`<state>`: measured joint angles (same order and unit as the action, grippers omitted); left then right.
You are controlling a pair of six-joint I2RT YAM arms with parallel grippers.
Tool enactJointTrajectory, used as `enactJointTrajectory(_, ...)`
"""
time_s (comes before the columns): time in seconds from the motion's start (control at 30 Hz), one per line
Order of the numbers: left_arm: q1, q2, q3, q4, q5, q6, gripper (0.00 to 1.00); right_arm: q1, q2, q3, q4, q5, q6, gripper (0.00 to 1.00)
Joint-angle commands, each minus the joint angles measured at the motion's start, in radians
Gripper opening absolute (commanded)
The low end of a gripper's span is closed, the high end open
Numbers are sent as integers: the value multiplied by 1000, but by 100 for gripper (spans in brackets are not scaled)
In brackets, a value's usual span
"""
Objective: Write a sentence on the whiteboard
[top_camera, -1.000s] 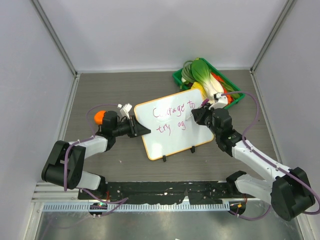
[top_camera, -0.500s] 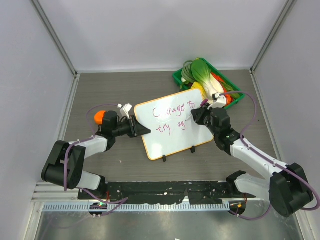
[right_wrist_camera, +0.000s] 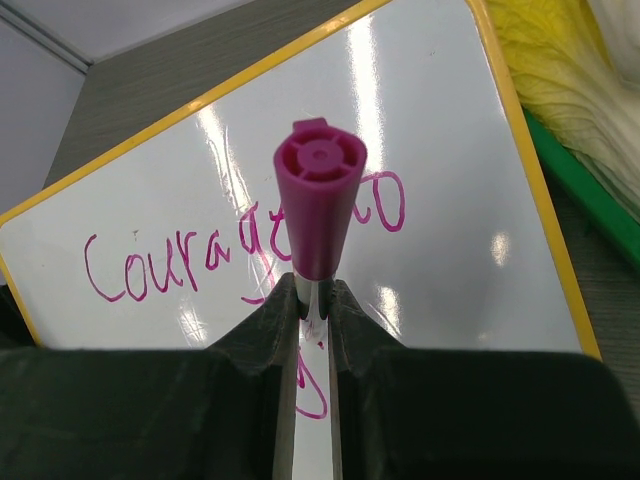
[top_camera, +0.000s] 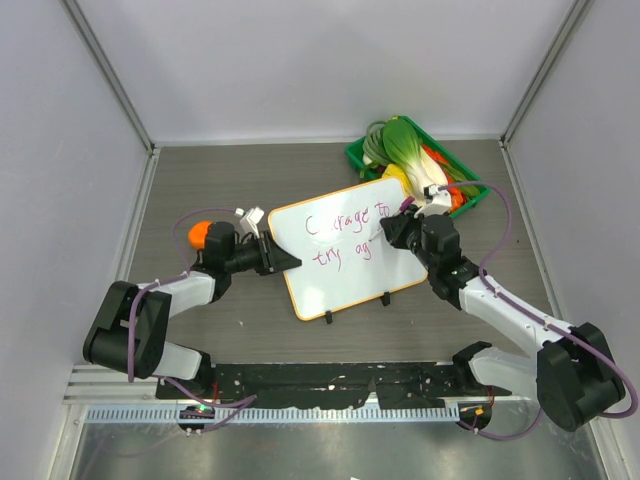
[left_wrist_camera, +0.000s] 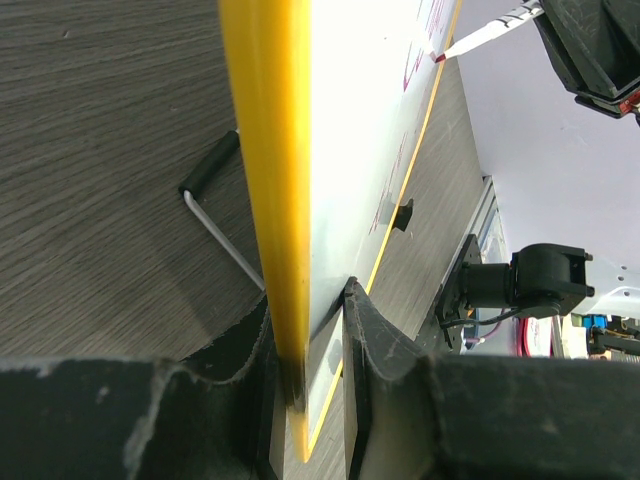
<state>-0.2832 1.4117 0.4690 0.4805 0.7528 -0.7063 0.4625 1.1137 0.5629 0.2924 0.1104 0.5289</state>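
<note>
The whiteboard (top_camera: 345, 275), white with a thin orange frame and two black clips (top_camera: 328, 317) on its near edge, lies tilted in the middle of the table. My left gripper (top_camera: 285, 262) is shut on its left edge; the left wrist view shows the jaws (left_wrist_camera: 310, 300) clamping the yellow edge (left_wrist_camera: 268, 150). The sentence (top_camera: 345, 235) reads "Courage to" above "try ag" in purple-pink. My right gripper (top_camera: 392, 236) is shut on a purple marker (right_wrist_camera: 320, 205), with its tip on the board (right_wrist_camera: 450, 230) at the end of "ag". The marker hides part of the writing.
A green basket (top_camera: 470, 195) with leafy vegetables stands at the back right, close behind my right gripper. An orange object (top_camera: 200, 232) lies by the left wrist. Grey walls close in the table on three sides.
My right gripper with the marker has shifted slightly left along the second line. The left gripper and the whiteboard have not moved.
</note>
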Motion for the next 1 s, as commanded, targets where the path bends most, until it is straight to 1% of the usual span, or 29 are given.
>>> enactJointTrajectory(0.0,-7,38,-20,-135,-191,137,0,-2,2,-12,14,-15,-10,1)
enactJointTrajectory(0.43,-7,38,-20,-135,-191,139,0,-2,-55,-49,-42,-12,-17,1)
enactJointTrajectory(0.97,-7,38,-18,-137,-194,137,0,-2,-48,-14,-24,66,-3,1)
